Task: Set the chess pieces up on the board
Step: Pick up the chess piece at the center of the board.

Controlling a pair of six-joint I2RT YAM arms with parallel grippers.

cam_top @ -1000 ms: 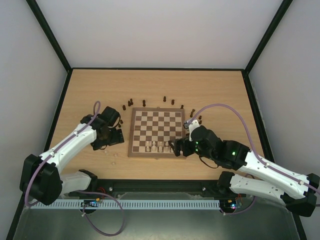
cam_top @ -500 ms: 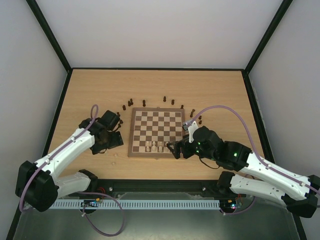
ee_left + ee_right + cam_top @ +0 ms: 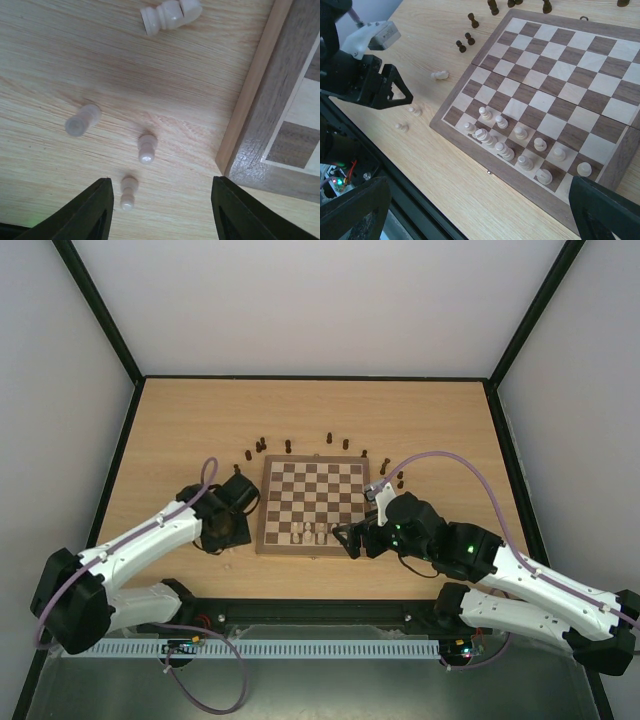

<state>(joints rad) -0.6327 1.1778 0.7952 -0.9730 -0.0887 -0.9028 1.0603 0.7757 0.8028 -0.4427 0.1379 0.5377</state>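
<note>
The board [image 3: 312,485] lies mid-table, its corner at the right of the left wrist view [image 3: 260,100]. Several pale chess pieces [image 3: 520,133] stand on its near rows. My left gripper [image 3: 160,212] hangs open low over the tabletop beside the board's left edge [image 3: 226,530]. A pale pawn [image 3: 128,192] stands just inside its left finger [image 3: 95,210], untouched. Two more pale pawns [image 3: 147,148] [image 3: 82,120] stand farther ahead. A pale knight [image 3: 170,14] lies on its side beyond them. My right gripper [image 3: 477,215] is open and empty above the board's near edge [image 3: 348,538].
Dark chess pieces [image 3: 288,446] stand loose on the table along the board's far edge, and a few more [image 3: 398,480] off its right side. Others [image 3: 462,46] stand off the far-left corner. A small metal clasp [image 3: 488,172] shows at the board's near rim.
My left arm has swung nearer the board's near-left corner and lowered over the pale pawns, its jaws narrowing. The right gripper has shifted slightly left.
</note>
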